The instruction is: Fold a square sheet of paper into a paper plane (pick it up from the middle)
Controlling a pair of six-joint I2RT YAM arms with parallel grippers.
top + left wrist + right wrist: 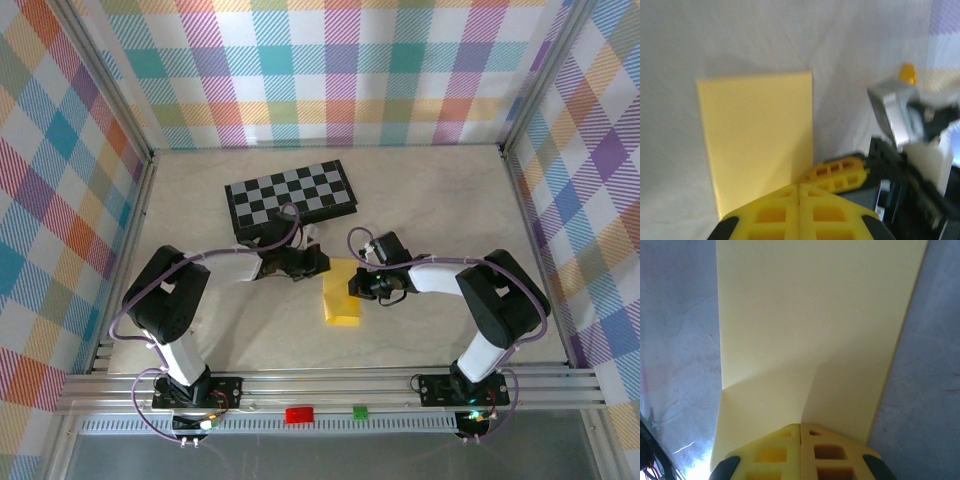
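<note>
Two arms meet over the middle of the table [430,200], where a yellow sheet of paper [343,300] lies creased as a narrow rectangle, longer than it is wide. It sits just in front of the black-and-grey chessboard [292,196], a little to the right of it and apart from it.

The left gripper [799,188] has its yellow jaws pressed together with nothing between them, its tip at the sheet's edge. The right gripper [800,426] is likewise closed tight, its tip resting on the opposite edge of the sheet. I cannot tell whether any paper is pinched there. Close to those fingers the paper shows a soft ridge or a raised layer, but I cannot say which. In the left wrist view, a small orange-yellow part of the right arm shows.
</note>
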